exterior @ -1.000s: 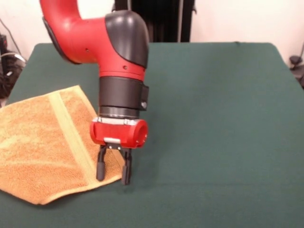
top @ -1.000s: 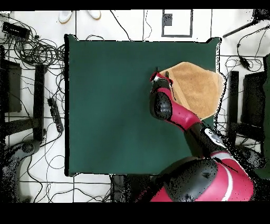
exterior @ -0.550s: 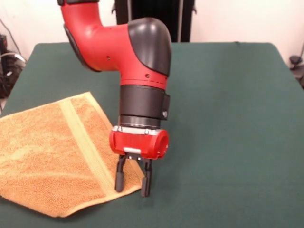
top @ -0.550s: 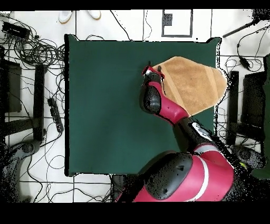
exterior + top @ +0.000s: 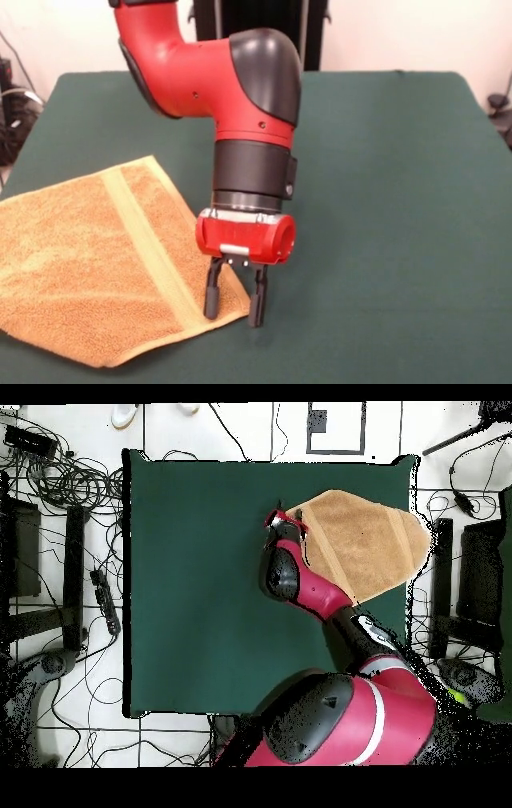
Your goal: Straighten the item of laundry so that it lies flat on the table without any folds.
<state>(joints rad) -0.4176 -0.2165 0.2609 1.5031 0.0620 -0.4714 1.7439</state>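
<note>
Now, towel: the orange-tan hand towel [image 5: 88, 264] lies at one side of the green table [image 5: 384, 200], part of it hanging past the table's edge in the overhead view.
Stripe: a paler woven stripe [image 5: 148, 248] runs across the towel toward the corner nearest the gripper.
Gripper: the gripper [image 5: 234, 302] points slantwise down at that corner, tips at the cloth.
Fingers: parted, straddling the corner's edge, one over the towel and one just off it over bare felt; whether cloth is pinched between them I cannot tell.
Key relation: the bulk of the towel lies away from the gripper, out toward the table's edge.
Judgement: pulling the corner away from the towel's bulk, toward the table's middle, should draw it flat.
</note>
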